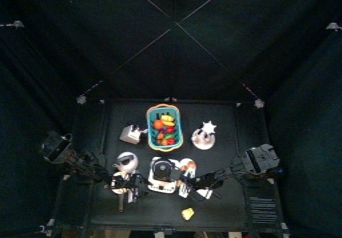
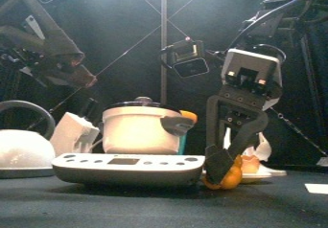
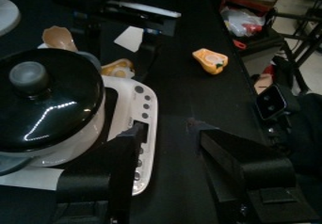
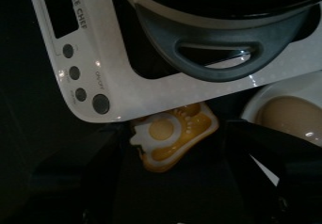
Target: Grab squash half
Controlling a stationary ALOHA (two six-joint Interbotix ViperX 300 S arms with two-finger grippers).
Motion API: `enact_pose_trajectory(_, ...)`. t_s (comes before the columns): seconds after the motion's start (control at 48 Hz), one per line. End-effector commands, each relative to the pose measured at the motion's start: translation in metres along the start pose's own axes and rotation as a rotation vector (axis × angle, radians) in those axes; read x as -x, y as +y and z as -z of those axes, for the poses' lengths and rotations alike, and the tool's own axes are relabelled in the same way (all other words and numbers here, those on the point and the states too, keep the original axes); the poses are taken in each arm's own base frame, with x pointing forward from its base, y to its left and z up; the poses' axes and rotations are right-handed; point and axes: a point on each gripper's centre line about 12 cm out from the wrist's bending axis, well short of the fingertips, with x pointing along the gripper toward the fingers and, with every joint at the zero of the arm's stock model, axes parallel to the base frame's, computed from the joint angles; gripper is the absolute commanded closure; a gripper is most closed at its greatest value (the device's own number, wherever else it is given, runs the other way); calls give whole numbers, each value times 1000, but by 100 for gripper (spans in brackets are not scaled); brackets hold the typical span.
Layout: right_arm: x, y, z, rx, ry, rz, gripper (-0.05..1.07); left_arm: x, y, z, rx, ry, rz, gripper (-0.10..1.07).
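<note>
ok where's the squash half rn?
The squash half lies on the table at the right front corner of the white cooker, directly below the open right gripper; in the front view it shows orange at the gripper's tips.

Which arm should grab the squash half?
Right. Its open end effector hangs directly over the squash half beside the cooker; the left end effector sits on the cooker's far side.

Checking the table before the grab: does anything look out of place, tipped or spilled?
Nothing is spilled or broken. The squash half lies wedged at the foot of the cooker, partly under its edge. Another yellow piece lies alone on the table. The right gripper, open, hangs over the squash half.
</note>
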Motion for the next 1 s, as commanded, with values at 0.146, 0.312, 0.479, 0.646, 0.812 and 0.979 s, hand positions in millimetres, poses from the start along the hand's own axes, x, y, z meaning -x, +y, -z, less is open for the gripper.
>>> enact_pose_trajectory(0.146,11,3,-10,-14,-26,-8,25,4,-12,-8,43,5,34,16)
enact_pose_trajectory(0.312,28,9,-10,-2,-41,-8,26,16,-28,-7,133,63,86,16)
enact_pose_trajectory(0.479,42,12,-5,15,-46,-7,26,25,-30,-1,324,180,81,16)
enact_pose_trajectory(0.646,45,10,1,17,-33,6,26,38,-33,-9,508,210,84,17)
enact_pose_trajectory(0.812,45,10,1,23,-36,7,26,50,-29,-15,546,175,75,18)
enact_pose_trajectory(0.979,45,10,0,23,-40,7,26,58,-25,-22,496,138,77,18)
